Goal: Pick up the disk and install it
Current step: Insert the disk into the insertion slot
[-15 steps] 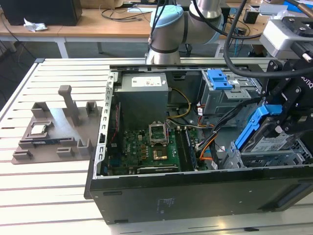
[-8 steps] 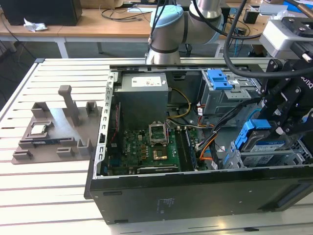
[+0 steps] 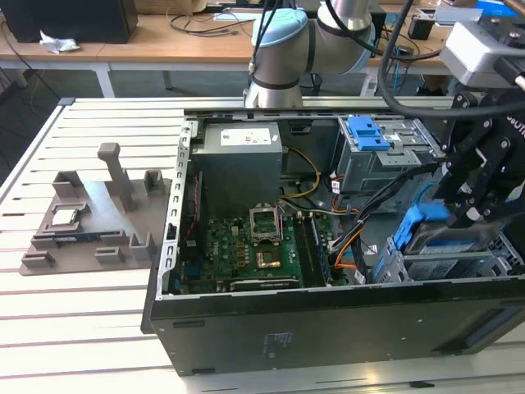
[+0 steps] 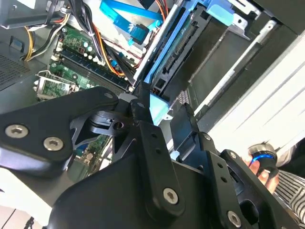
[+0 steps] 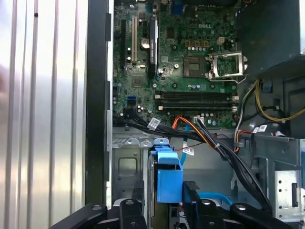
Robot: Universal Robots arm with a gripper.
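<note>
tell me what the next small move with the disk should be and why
Probably press the disk gently down into the grey drive cage. The gripper is clamped on its blue carrier, and in the exterior view the disk sits tilted, standing above the cage rim, so it does not look seated yet.

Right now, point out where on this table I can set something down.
Bare table slats on the exterior view's left, around the grey fixture, up to the case wall. Crowded: cables beside the disk in the gripper.
</note>
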